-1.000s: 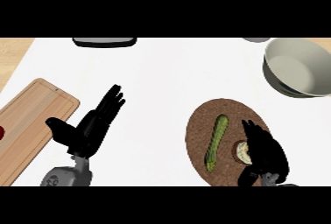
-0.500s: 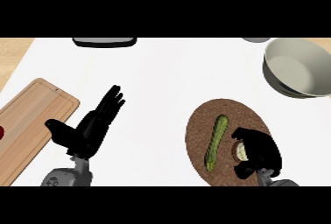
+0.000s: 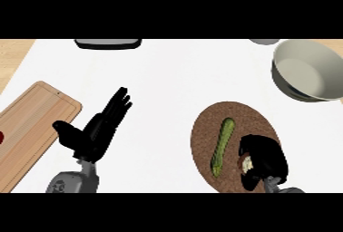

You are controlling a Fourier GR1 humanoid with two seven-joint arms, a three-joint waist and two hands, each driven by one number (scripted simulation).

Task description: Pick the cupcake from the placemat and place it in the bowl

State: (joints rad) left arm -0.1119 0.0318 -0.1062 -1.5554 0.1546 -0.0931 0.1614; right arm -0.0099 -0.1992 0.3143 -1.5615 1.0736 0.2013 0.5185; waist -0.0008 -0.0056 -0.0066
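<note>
On the round brown placemat point(image 3: 208, 131) at the lower right lies the cupcake point(image 3: 247, 164), of which only a pale sliver shows. My right hand point(image 3: 265, 155) covers it, fingers and thumb curled round it. A green cucumber-like vegetable point(image 3: 222, 146) lies on the mat just left of that hand. The grey bowl point(image 3: 309, 69) stands at the upper right, well apart from the mat. My left hand point(image 3: 97, 128) rests open at the lower left, fingers pointing up and right.
A wooden cutting board point(image 3: 30, 131) lies along the left edge, with a red object point(image 3: 1, 137) barely showing at the frame's border. A dark tray point(image 3: 107, 43) sits at the top edge. A grey object point(image 3: 263, 41) peeks in beside the bowl.
My right hand's fingers have curled down over the cupcake, from extended to wrapped round it. The left hand has stayed still.
</note>
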